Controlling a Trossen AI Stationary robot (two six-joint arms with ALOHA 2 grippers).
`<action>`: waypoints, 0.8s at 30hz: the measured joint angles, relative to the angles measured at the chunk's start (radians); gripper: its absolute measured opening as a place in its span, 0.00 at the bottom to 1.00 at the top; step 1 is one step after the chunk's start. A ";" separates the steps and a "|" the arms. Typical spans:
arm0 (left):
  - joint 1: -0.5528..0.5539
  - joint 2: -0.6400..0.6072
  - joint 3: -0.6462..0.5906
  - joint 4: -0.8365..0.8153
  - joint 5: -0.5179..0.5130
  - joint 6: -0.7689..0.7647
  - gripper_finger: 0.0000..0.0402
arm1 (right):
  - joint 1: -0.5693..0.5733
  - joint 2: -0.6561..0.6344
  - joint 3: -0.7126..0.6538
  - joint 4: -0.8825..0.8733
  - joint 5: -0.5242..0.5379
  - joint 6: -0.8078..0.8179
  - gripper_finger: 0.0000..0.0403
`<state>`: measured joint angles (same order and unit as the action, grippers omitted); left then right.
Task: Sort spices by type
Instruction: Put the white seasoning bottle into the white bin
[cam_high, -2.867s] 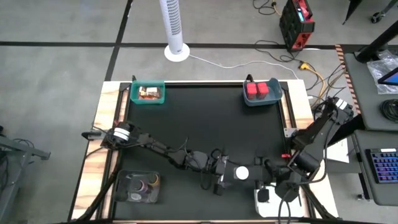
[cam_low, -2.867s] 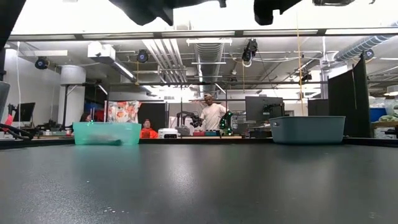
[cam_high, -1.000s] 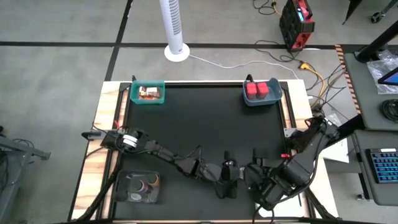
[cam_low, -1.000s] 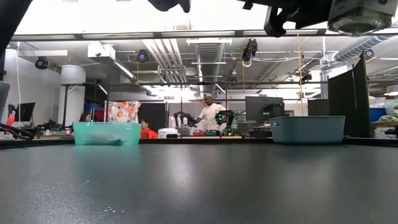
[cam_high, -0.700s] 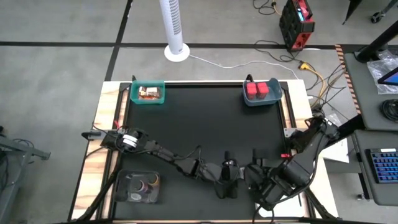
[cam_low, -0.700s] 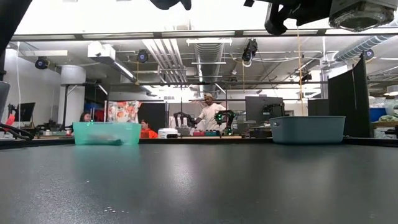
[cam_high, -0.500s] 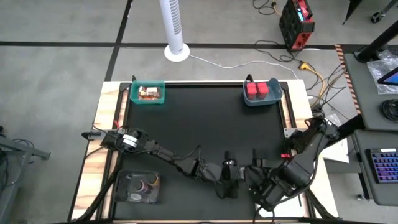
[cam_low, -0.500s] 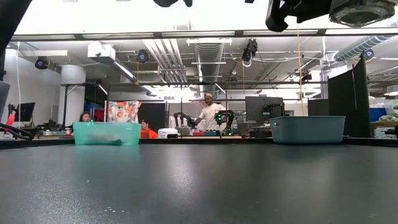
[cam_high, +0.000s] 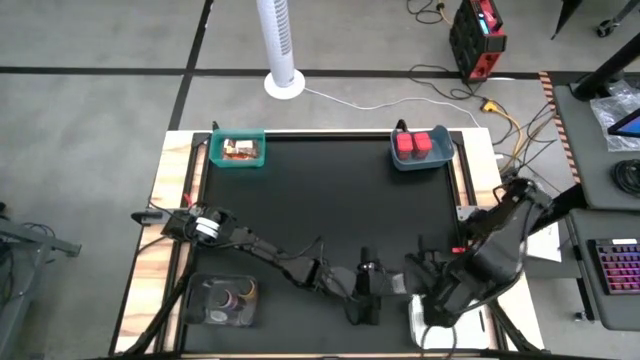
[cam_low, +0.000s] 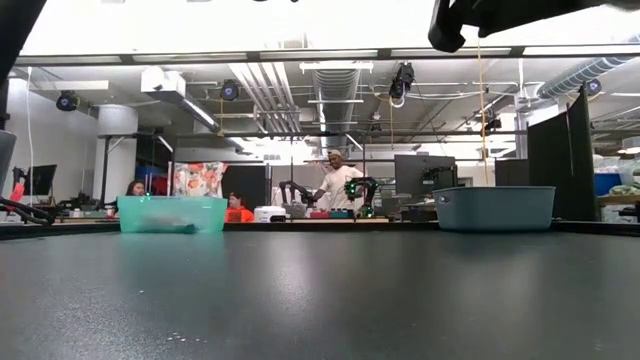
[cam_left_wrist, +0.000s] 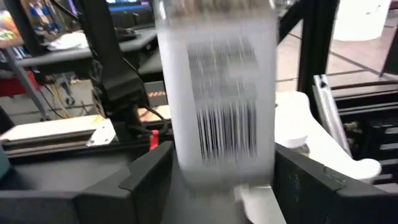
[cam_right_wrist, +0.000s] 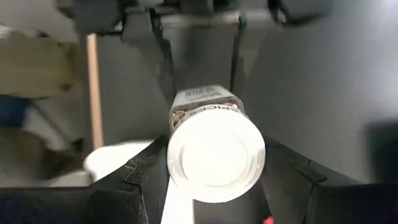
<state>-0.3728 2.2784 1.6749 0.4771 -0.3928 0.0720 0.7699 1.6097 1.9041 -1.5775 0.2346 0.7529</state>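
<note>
A white-capped spice bottle (cam_left_wrist: 214, 106) with a barcode label is held upright in the air near the table's near edge. My left gripper (cam_high: 385, 290) lies level with one finger on each side of the bottle's body. It looks slightly open and I see no sure touch. My right gripper (cam_right_wrist: 216, 180) is above the bottle, shut on its white cap (cam_right_wrist: 216, 152). In the high view the bottle shows between my two grippers. Two red boxes (cam_high: 418, 143) sit in the blue-grey bin (cam_high: 441, 160). Orange and brown packets (cam_high: 238, 150) lie in the teal bin (cam_high: 215, 152). Small jars (cam_high: 228, 296) lie in the clear tray (cam_high: 200, 312). My right gripper pinches the rim of the bottle's white cap (cam_right_wrist: 174, 155) between its two fingers, coming from above and pointing down along the bottle. The bottle hangs upright below the fingers. Its lower body (cam_right_wrist: 202, 96) stands between my left gripper's fingers.
A white tray (cam_high: 445, 322) lies at the near right corner, under my right arm. The low view shows the teal bin (cam_low: 172, 213) and the blue-grey bin (cam_low: 494, 208) at the far edge, with people in the room behind.
My right arm has risen and shifted toward the table's right edge, uncovering the white tray. In the low view less of it shows at the top. My left gripper stays where it was.
</note>
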 joint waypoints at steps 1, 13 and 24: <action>-0.002 0.000 0.000 -0.003 0.002 -0.009 0.58 | 0.008 -0.020 -0.003 0.001 -0.020 0.029 0.49; -0.054 -0.050 0.000 -0.032 -0.129 0.045 0.58 | 0.341 -0.279 -0.289 0.001 -0.164 0.577 0.49; -0.102 -0.140 0.000 -0.049 -0.246 0.163 0.58 | 0.510 -0.273 -0.490 0.098 -0.157 0.710 0.49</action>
<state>-0.4746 2.1382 1.6745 0.4284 -0.6387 0.2346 1.2798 1.3369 1.4138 -1.4798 0.0776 1.4625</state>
